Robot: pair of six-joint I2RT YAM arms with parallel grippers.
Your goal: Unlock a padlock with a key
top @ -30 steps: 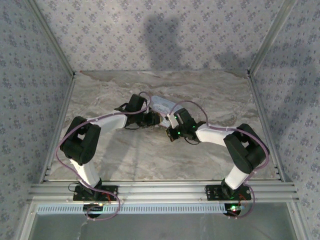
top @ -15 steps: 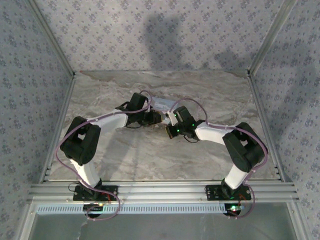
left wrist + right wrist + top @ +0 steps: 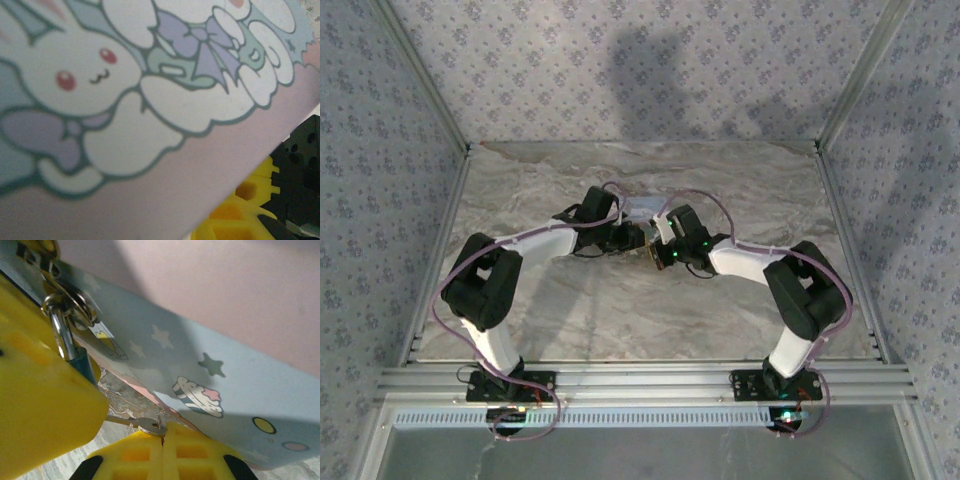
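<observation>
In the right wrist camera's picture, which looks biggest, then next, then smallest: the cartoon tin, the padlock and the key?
1. The tin, spanning most of the picture.
2. The padlock, partly hidden, so its full size is unsure.
3. The key, a thin sliver that looks smallest.

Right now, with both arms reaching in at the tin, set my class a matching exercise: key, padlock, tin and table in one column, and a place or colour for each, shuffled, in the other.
Column one:
1 key
2 padlock
3 tin
4 table

Column two:
A marbled grey-beige
B pastel, with a cartoon bunny on it
C pinched in the shut right hand
D blue-bodied, hanging at the tin's side

Pairs: 1-C, 2-D, 3-B, 4-A
</observation>
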